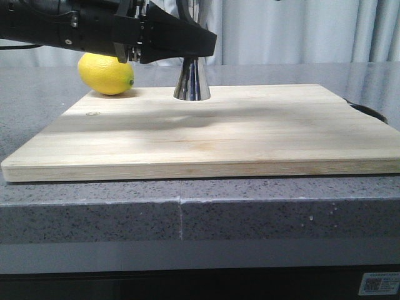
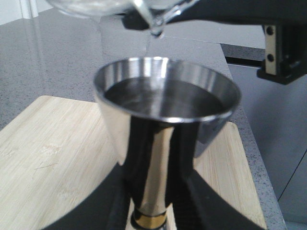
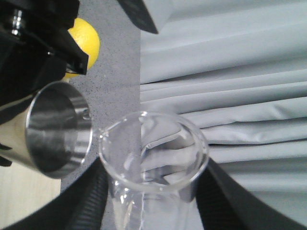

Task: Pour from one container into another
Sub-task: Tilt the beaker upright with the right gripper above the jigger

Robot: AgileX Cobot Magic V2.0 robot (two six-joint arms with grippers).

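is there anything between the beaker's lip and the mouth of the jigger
Nothing but liquid. In the left wrist view the beaker lip hangs tilted right above the open jigger, with only a thin stream of liquid between them. The lemon sits off to the side, on the board's back left corner.

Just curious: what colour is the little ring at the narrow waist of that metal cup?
Gold, on the shiny steel jigger; the left wrist view shows it best.

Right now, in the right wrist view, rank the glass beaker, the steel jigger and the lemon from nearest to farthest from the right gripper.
1. Glass beaker: held between the right gripper's fingers, tipped toward the jigger.
2. Steel jigger: right beside the beaker's pouring lip, gripped by the left arm.
3. Lemon: farthest, on the corner of the board beyond the jigger.
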